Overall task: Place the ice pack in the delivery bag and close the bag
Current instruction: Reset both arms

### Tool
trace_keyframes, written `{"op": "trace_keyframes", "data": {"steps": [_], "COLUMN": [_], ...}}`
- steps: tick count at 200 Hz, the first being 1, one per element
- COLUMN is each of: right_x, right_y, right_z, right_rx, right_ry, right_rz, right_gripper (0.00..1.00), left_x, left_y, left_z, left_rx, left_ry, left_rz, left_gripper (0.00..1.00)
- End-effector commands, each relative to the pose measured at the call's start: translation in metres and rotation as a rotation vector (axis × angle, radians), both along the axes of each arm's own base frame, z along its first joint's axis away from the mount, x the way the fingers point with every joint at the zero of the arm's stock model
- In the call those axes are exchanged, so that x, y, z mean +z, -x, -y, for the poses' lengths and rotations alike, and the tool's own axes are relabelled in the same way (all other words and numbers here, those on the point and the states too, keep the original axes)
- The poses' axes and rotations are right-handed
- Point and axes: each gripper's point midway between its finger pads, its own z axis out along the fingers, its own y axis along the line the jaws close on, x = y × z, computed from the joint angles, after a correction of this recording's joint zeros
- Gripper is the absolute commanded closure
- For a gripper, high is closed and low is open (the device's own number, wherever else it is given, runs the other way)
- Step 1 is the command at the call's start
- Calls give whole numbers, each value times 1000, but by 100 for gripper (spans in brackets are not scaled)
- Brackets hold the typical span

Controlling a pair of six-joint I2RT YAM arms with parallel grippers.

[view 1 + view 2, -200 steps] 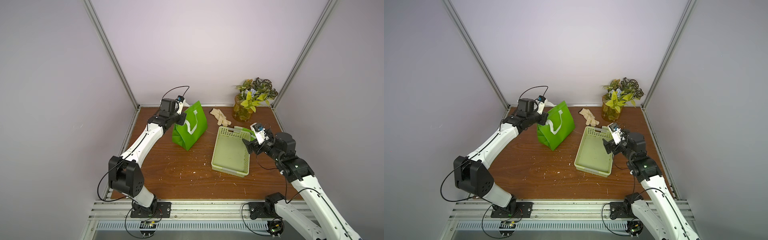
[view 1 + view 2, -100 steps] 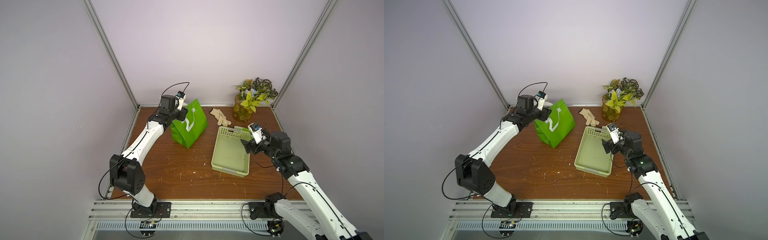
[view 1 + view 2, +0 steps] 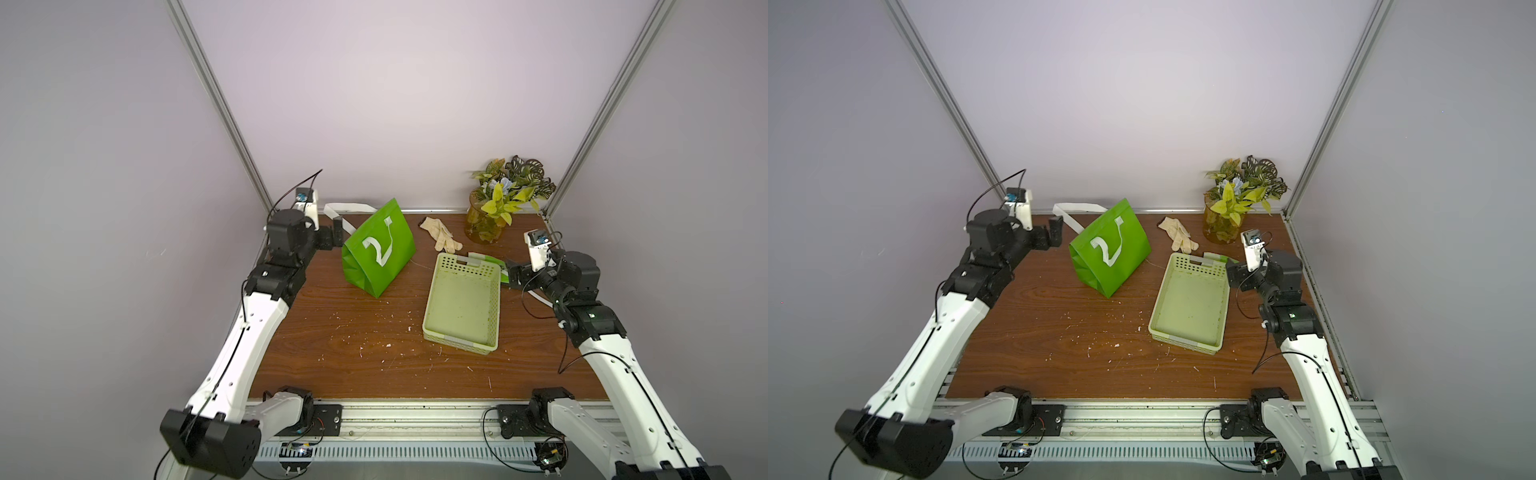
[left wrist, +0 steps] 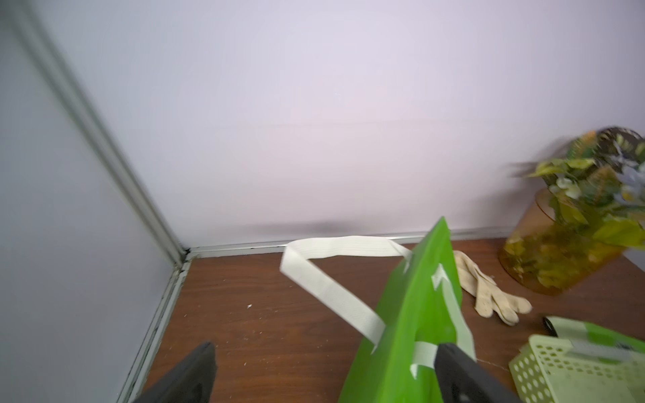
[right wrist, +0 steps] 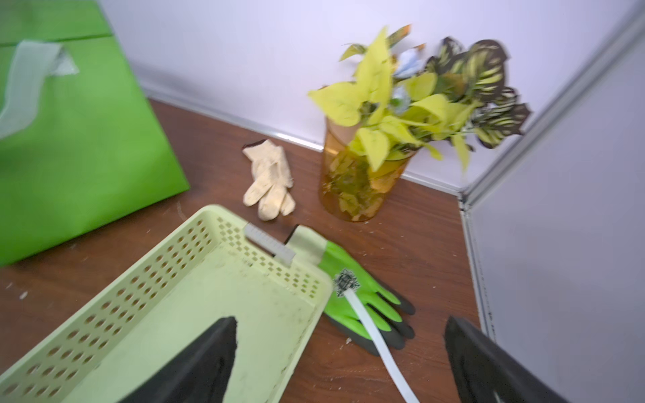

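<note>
Top views first, starting on the left: the left hand (image 3: 335,233) has its fingers spread wide and grips nothing. Just ahead of it stands the delivery bag (image 3: 376,266), bright green, upright on the worktop (image 3: 332,345), its top pinched to a ridge so the inside is hidden. One white strap handle (image 4: 335,244) loops free in the air beyond that hand's fingertips. In the left wrist view one finger (image 4: 464,377) overlaps the bag's side; whether it touches, I cannot tell. Moving right, between the two hands, a cream glove (image 3: 440,237) lies flat, then comes a pale green basket (image 3: 469,266). Beyond the right hand's fingertips stands an amber vase of leaves (image 3: 484,226). The right hand (image 3: 512,276) has its fingers well apart, holding nothing, and hovers at the basket's corner. A green glove (image 5: 370,303) lies just ahead of it against that corner, and a white strip (image 5: 377,338) runs back between its fingers.
</note>
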Motion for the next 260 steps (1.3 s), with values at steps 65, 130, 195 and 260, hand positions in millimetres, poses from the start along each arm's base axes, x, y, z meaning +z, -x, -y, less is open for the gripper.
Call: {"op": "trace_keyframes", "data": {"steps": [65, 130, 195, 260], "right_x": [-83, -146, -144, -167], "right_y": [14, -5, -33, -45], "right_z": [72, 51, 12, 14], "right_rx": [-389, -273, -55, -98], "right_ry": [-196, -169, -194, -182], "right_rz": [183, 204, 253, 203], "right_gripper": [1, 1, 1, 1], "left_x": [-138, -155, -173, -180], "left_y": [50, 38, 29, -2], "left_z": [-96, -108, -102, -56], "left_rx": [474, 538, 483, 212], "left_ry": [236, 81, -33, -142], "left_rz": [79, 112, 140, 189], "left_gripper": [0, 0, 0, 0]}}
